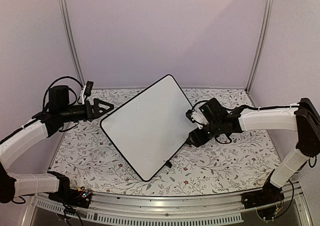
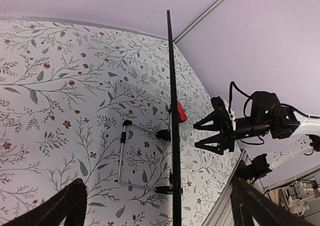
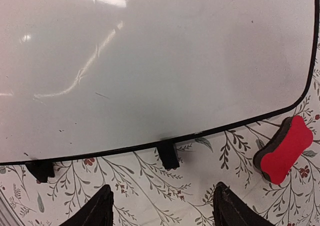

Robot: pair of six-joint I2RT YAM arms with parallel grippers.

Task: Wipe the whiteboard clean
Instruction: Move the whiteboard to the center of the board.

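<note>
Whiteboard (image 1: 147,123): thin, rigid, glossy panel, likely light and slippery; best steadied by its black frame (image 3: 225,129); left end effector (image 1: 105,107) spread wide, right end effector (image 3: 161,198) spread, empty.

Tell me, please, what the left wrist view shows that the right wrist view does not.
Only the left wrist view shows the bent metal wire stand behind the black-framed white whiteboard, seen edge-on, and the right arm. Only the right wrist view shows the board's glossy face, with faint grey marks. Both show the board, the red bone-shaped eraser block and the floral tablecloth.
</note>
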